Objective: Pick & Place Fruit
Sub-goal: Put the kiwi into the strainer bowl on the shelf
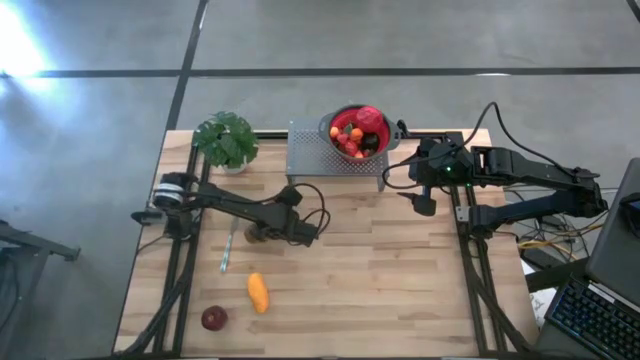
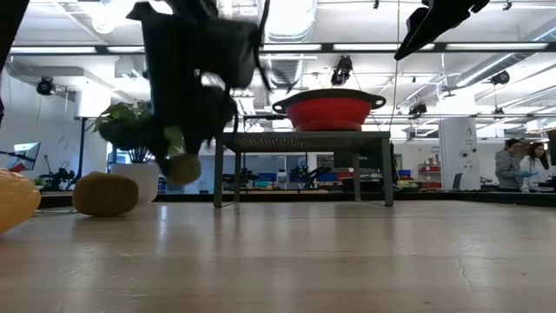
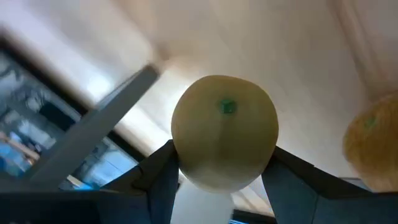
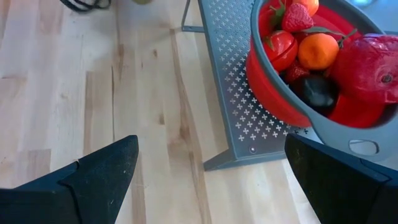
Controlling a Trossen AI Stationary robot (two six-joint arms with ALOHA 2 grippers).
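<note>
Left claw (image 1: 262, 236) clamped on a kiwi (image 1: 258, 236), lifted off the table (image 1: 400, 290); setting it down on the table near the stand likely comes next.

High view: orange piece (image 1: 258, 292) and apple (image 1: 213, 318) wait near the front edge; open table lies between. Low view: the stand (image 2: 304, 139) demands height. Right wrist view: right claw (image 4: 211, 180), fingers apart, hovers beside the colander.

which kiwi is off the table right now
The kiwi pinched between the left gripper's fingers, hanging clear of the wood in the low view. The other kiwi lies on the table, untouched.
</note>
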